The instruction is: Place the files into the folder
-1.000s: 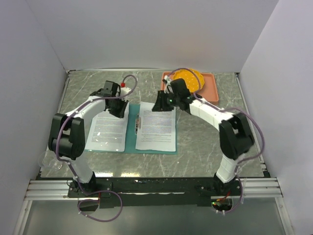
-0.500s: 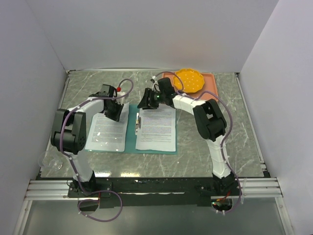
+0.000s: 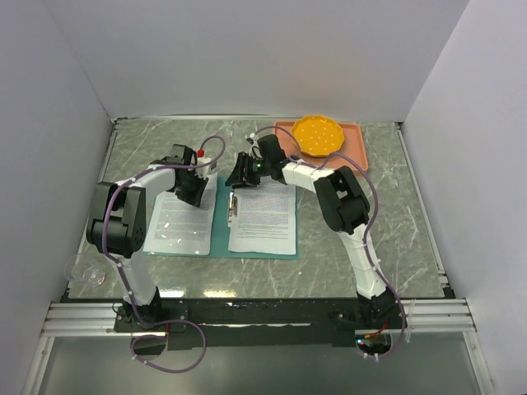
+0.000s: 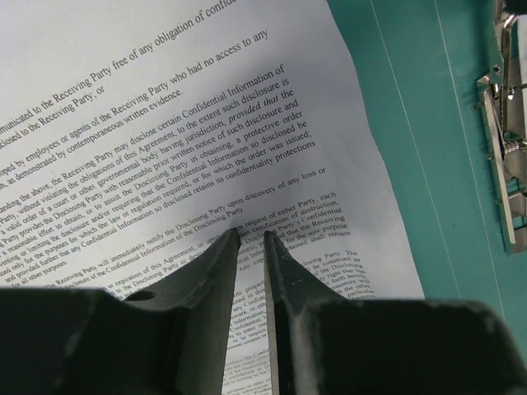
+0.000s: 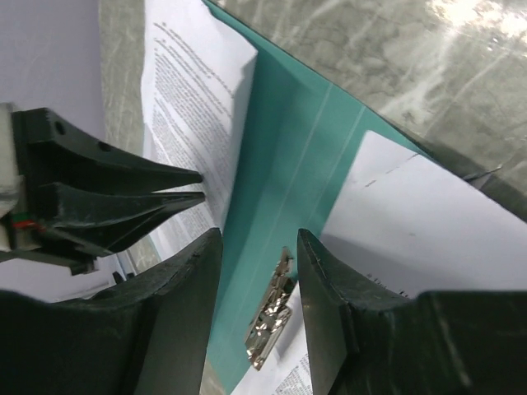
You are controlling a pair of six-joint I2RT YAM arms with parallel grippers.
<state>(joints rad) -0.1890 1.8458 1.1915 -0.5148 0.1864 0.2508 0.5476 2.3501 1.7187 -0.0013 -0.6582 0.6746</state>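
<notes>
Shifted further left, right hand [image 3: 240, 175] hangs half-open over open teal folder [image 3: 221, 226] bearing white printed files [image 3: 262, 218]; left hand [image 4: 251, 234] narrowly parted above them.

**Three cameras, one folder [image 3: 220, 234]**

The top camera looks down from high on the near side over the whole table [image 3: 148, 148]. The left wrist camera hangs close above the left sheet [image 4: 165, 123]. The right wrist camera looks low along the folder [image 5: 284, 164]. Both wrist views share sheet, folder and clip [image 4: 504, 164].

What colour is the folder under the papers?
The folder is teal green; the left wrist view shows it best.
</notes>
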